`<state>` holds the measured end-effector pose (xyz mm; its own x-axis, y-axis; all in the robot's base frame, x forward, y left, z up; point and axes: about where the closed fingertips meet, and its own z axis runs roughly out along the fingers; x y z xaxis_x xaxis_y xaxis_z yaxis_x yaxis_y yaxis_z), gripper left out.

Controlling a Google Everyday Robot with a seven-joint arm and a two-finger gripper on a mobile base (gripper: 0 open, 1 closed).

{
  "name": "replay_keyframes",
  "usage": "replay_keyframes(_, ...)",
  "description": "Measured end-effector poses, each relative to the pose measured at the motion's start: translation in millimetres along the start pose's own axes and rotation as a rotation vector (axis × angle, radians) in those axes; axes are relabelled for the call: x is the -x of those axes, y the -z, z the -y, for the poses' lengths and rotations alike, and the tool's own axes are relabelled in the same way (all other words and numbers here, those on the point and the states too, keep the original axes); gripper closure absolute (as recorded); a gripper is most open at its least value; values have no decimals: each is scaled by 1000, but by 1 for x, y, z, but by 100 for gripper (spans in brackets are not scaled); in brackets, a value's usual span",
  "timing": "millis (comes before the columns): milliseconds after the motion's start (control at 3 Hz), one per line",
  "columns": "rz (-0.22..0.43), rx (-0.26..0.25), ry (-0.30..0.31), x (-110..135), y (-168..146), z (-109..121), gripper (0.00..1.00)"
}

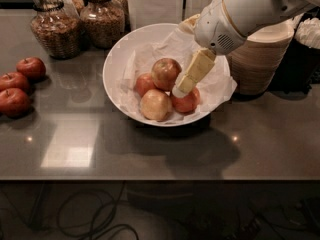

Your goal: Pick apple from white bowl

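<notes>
The dark grey glossy tabletop fills the view. A white robot arm reaches in over its far right corner. Near the middle of the far edge sits the wide white round bowl, lined with crumpled white paper. A stack of beige disposable bowls stands beside it toward the right edge. At the far left corner stand 4 glass jars with brown contents. The cream-coloured gripper slants down into the bowl, just right of the mottled red-orange apple; it is open. That apple lies mid-bowl, with a pale yellow-tan apple and 2 red apples around it. Along the left edge lie 3 dark red apples.
</notes>
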<state>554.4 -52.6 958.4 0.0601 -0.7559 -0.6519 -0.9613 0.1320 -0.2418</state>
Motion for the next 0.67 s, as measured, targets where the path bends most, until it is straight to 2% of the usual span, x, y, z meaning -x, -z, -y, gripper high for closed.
replay_keyframes(333,-3,-1,-12,-9,-9,8,0)
replay_keyframes(667,18,49,-20,-12,-26,7,0)
